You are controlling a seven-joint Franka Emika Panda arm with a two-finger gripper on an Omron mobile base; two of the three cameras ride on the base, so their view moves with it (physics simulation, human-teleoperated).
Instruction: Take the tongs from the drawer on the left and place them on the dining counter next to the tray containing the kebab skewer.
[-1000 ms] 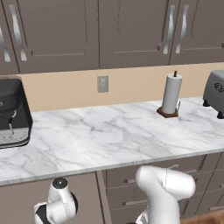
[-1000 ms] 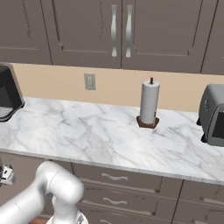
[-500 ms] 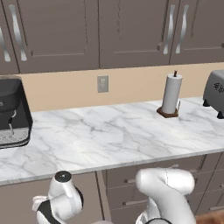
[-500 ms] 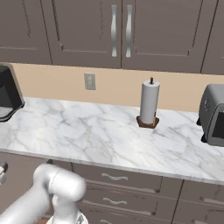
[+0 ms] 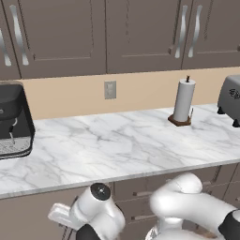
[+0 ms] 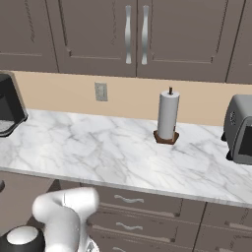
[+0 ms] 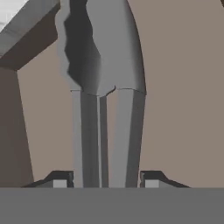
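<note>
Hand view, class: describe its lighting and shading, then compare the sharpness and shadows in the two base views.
Hand view: flat, even light on the brown drawer front, soft grey shading on the handle between the end effector tips, no glare. Left base view: sharp, with a faint shadow by the paper towel roll. Right base view: equally sharp, marble worktop evenly lit.

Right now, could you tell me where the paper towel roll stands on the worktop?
The paper towel roll stands upright toward the worktop's right end, near the back wall, left of the toaster.

No legible text or labels anywhere.
</note>
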